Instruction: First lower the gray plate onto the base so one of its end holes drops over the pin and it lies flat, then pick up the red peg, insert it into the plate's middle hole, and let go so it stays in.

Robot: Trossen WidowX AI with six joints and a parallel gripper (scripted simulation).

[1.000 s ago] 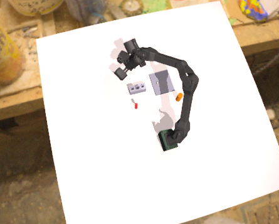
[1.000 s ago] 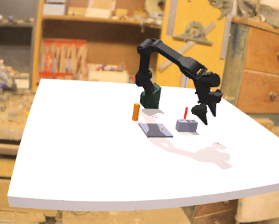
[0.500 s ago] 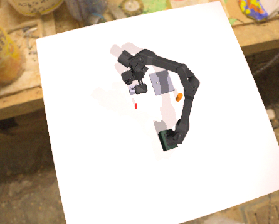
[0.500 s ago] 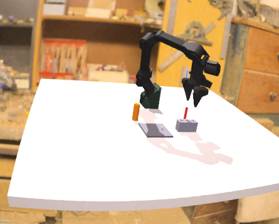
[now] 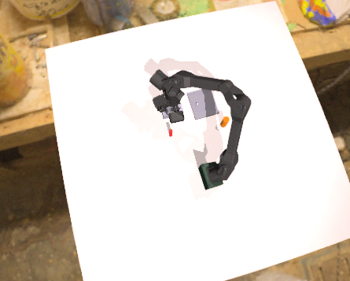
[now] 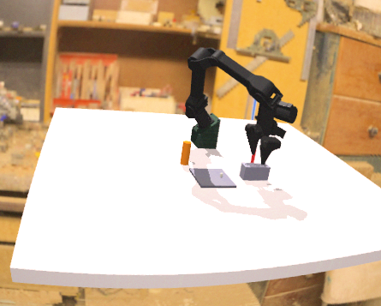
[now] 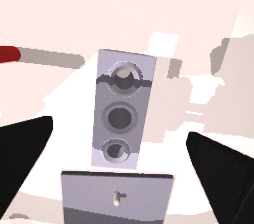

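Hovering over the gray plate, the pincer gapes fully open — holding nothing (fingers clear of it).

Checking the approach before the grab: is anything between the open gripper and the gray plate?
Nothing visible is. The gripper hangs open right above the gray plate, fingers either side; the red peg lies off to the side.
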